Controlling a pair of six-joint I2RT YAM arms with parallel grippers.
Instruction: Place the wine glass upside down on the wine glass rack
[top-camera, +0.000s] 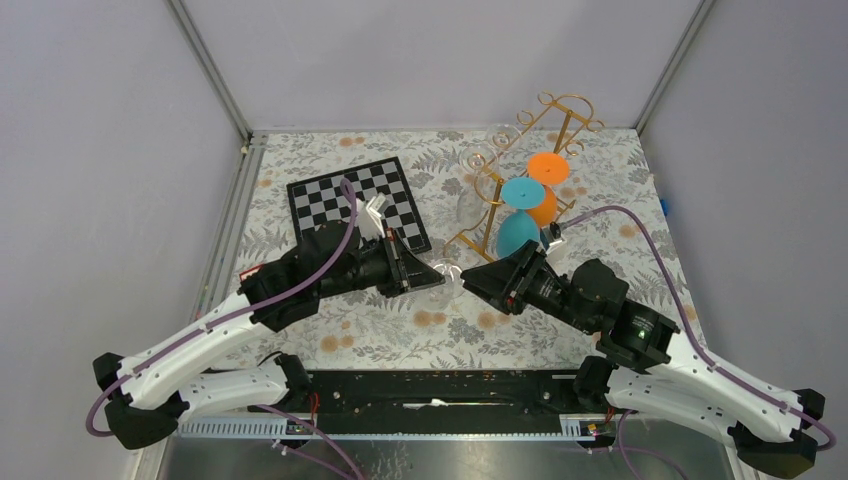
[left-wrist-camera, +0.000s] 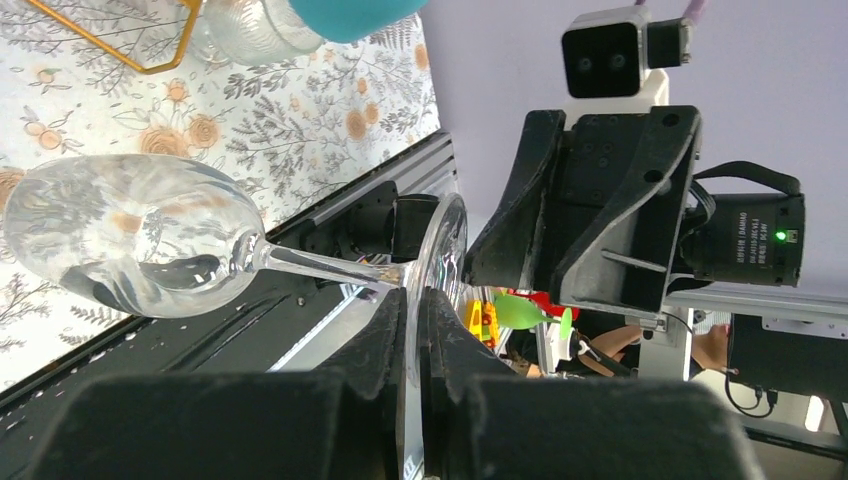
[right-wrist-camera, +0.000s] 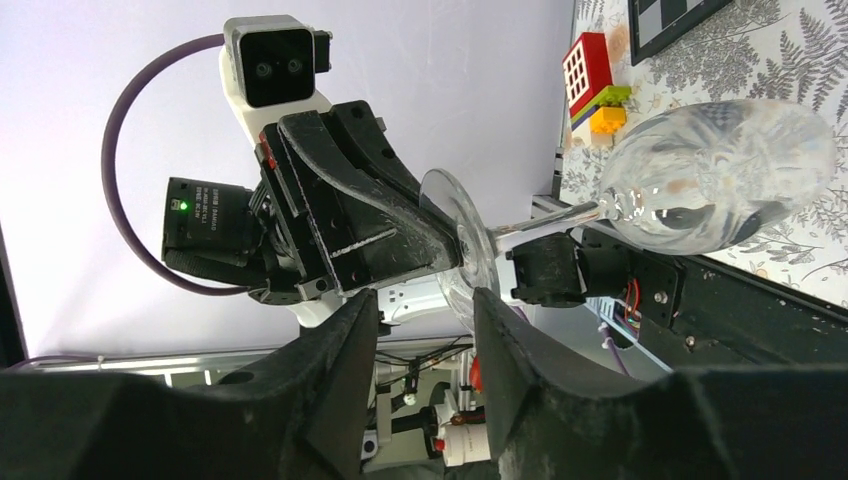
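While the left gripper (left-wrist-camera: 412, 340) is pinching the fragile, slick wine glass (left-wrist-camera: 130, 235) by its foot, the right gripper (right-wrist-camera: 422, 320) is straddling it half-open

Overhead looks down; wrist views closely share wine glass (left-wrist-camera: 130, 235).

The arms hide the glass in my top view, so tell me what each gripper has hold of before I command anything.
Observer: The left gripper is shut on the rim of the foot of the wine glass, which lies sideways.
Operator: Report the right one.
Observer: The right gripper is open, with one finger on each side of that same foot and a gap showing.
Operator: Check the bowl.
Observer: Neither gripper touches the bowl. The only grip is at the foot.
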